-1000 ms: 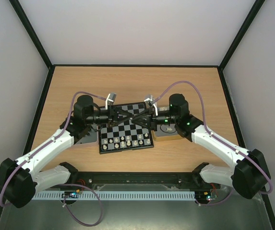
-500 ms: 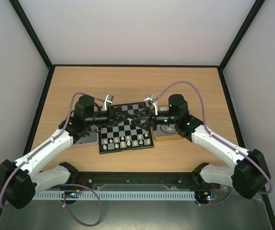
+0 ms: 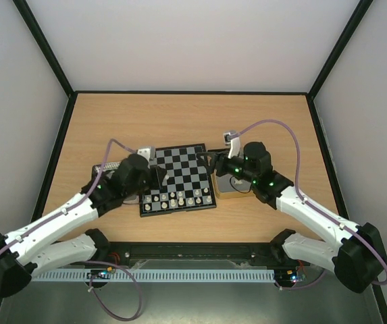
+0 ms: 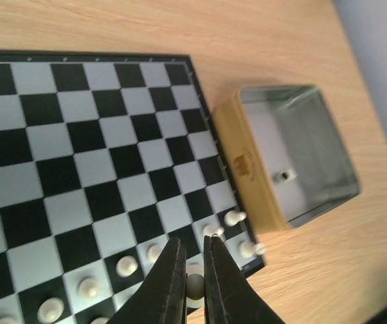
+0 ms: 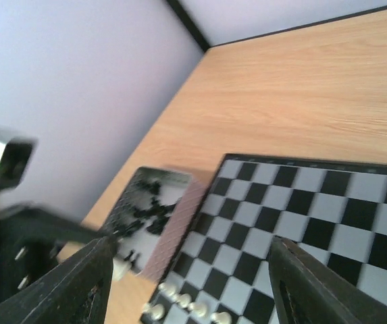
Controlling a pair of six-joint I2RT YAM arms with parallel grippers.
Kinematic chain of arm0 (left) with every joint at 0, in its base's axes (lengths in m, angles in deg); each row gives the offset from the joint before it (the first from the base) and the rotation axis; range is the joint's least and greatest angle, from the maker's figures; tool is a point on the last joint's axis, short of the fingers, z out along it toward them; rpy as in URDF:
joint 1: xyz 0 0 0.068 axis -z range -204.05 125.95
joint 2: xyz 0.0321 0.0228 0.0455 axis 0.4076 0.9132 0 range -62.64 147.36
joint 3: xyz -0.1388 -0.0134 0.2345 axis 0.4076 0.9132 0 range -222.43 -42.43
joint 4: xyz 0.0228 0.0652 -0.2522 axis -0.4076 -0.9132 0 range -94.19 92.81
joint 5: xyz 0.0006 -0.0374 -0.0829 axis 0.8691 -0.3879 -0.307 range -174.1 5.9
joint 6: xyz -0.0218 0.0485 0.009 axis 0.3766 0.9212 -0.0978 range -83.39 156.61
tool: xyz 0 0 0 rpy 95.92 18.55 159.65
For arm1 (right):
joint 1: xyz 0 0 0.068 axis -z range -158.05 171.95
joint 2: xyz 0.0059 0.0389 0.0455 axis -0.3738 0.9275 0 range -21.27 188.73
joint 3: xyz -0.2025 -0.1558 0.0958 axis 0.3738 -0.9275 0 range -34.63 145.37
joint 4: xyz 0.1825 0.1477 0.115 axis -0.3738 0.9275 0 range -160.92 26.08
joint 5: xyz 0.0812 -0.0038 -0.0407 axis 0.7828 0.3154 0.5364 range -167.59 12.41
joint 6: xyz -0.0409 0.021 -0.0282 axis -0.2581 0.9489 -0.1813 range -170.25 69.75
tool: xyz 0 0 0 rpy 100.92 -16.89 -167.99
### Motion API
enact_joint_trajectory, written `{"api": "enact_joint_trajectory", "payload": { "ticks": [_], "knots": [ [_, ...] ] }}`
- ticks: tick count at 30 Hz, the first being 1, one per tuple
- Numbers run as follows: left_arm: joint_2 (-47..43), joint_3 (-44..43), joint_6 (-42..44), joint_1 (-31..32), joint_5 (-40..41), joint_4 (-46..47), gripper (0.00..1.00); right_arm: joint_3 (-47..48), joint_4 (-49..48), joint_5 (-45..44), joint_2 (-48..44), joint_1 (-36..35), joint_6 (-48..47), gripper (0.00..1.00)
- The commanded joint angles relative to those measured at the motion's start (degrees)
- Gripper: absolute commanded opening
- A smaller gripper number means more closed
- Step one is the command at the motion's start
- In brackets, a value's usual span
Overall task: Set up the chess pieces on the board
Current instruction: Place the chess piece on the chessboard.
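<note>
The board (image 3: 179,177) lies between the arms, with cream-white chess pieces (image 3: 178,199) in its two near rows. My left gripper (image 3: 161,179) hangs over the board's near left part. In the left wrist view this gripper (image 4: 194,246) is shut on a cream-white piece (image 4: 194,283), above the near right corner squares, where more cream pieces (image 4: 234,218) stand. My right gripper (image 3: 211,163) is at the board's right edge, and in its wrist view it (image 5: 193,270) is open and holds nothing. Black pieces (image 5: 142,212) lie in a tin left of the board.
A gold-sided tin (image 3: 232,190) sits against the board's right edge, under my right arm. It (image 4: 294,155) holds one small piece (image 4: 284,175). The tin of black pieces (image 5: 154,202) touches the board's left edge, mostly hidden by my left arm in the top view. Black-framed walls enclose the table.
Both grippers met over the board's middle a second ago. The right one opened and drew back to the right. The left one, still shut, pulled back toward the near left.
</note>
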Motion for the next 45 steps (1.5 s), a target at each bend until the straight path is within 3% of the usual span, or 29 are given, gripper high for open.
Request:
{"api": "enact_joint_trajectory", "payload": {
  "ticks": [1, 6, 17, 31, 45],
  "knots": [
    [-1.6, 2.9, 0.5, 10.1, 23.7, -7.3, 0.02, -1.9, -0.9, -14.0, -1.9, -0.2, 5.7, 0.63],
    [-3.5, 8.2, -4.7, 17.4, 28.8, -7.1, 0.02, -3.1, -1.0, -15.5, -2.3, -0.2, 5.9, 0.63],
    [-3.7, 13.5, 1.5, 17.7, 17.3, 8.2, 0.02, -4.5, -1.0, -19.3, -3.2, -0.2, 9.0, 0.63],
    [15.5, 7.2, 14.8, 13.8, 10.2, 28.8, 0.02, -10.4, 1.6, -29.4, -16.1, -0.2, 13.2, 0.64],
    [25.3, 6.6, 17.4, 13.3, 10.8, 31.2, 0.03, -11.5, 2.9, -29.9, -17.1, -0.2, 13.7, 0.65]
  ]
}}
